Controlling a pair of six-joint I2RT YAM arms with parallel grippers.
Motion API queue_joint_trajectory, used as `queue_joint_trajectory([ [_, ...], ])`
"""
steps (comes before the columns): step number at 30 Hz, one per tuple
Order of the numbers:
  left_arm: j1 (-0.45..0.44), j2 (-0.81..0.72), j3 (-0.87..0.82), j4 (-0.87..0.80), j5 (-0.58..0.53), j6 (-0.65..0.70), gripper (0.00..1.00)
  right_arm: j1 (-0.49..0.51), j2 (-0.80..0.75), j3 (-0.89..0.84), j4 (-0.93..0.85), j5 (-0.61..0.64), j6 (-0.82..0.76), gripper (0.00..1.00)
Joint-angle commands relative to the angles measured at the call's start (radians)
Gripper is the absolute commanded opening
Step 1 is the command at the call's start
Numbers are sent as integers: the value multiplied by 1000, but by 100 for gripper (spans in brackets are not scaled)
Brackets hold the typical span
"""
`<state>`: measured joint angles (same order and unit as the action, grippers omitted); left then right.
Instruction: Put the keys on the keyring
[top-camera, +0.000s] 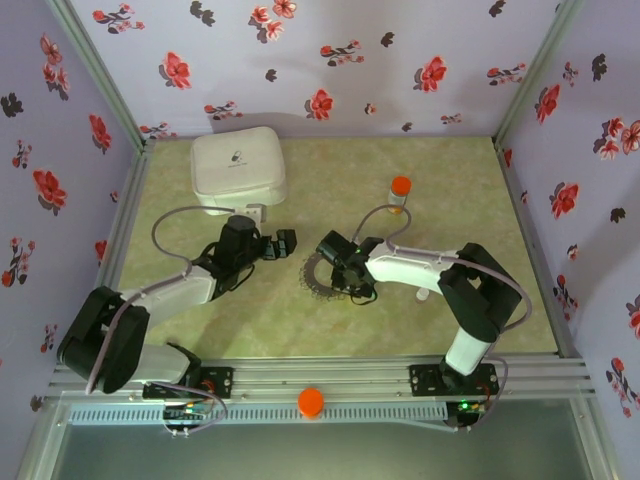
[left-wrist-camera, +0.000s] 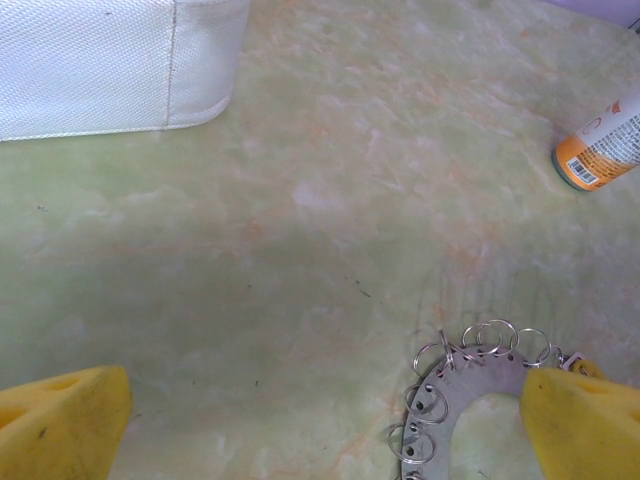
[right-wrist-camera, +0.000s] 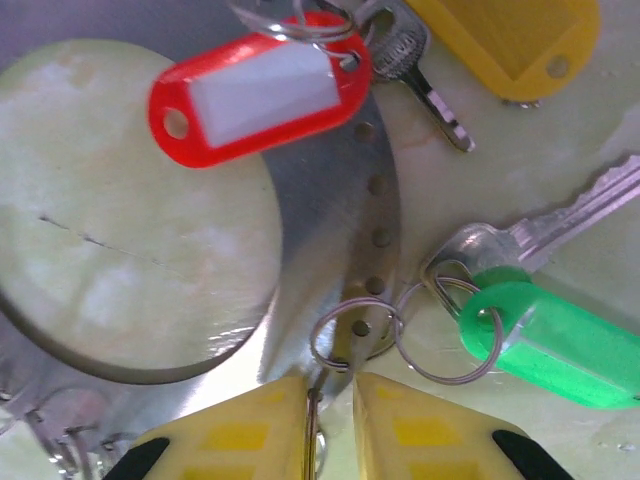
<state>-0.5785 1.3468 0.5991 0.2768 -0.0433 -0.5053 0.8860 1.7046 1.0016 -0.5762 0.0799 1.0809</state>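
Right now the right arm reaches left across the table, its gripper (right-wrist-camera: 335, 428) nose-down on the keyring (right-wrist-camera: 335, 215) mid-table. The fingers are nearly together around a small split ring (right-wrist-camera: 352, 335); can't tell if it's clamped. The left gripper (left-wrist-camera: 325, 420) sits just beside the keyring, jaws wide apart. Keys (right-wrist-camera: 570, 212) with red, green and yellow tags lie against the keyring. Bottle (top-camera: 400, 190) and white case (top-camera: 238, 168) stand behind, well apart.

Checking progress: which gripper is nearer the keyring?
Right. The right gripper sits over the keyring, fingertips at its edge; the left gripper hovers open just beside it.
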Motion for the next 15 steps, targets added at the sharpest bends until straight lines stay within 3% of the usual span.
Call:
queue_joint_trajectory([
  [1, -10, 20, 31, 22, -30, 12, 100, 8, 3, -19, -36, 28, -7, 20],
  [15, -30, 6, 57, 1, -49, 42, 100, 13, -23, -13, -41, 34, -35, 2],
])
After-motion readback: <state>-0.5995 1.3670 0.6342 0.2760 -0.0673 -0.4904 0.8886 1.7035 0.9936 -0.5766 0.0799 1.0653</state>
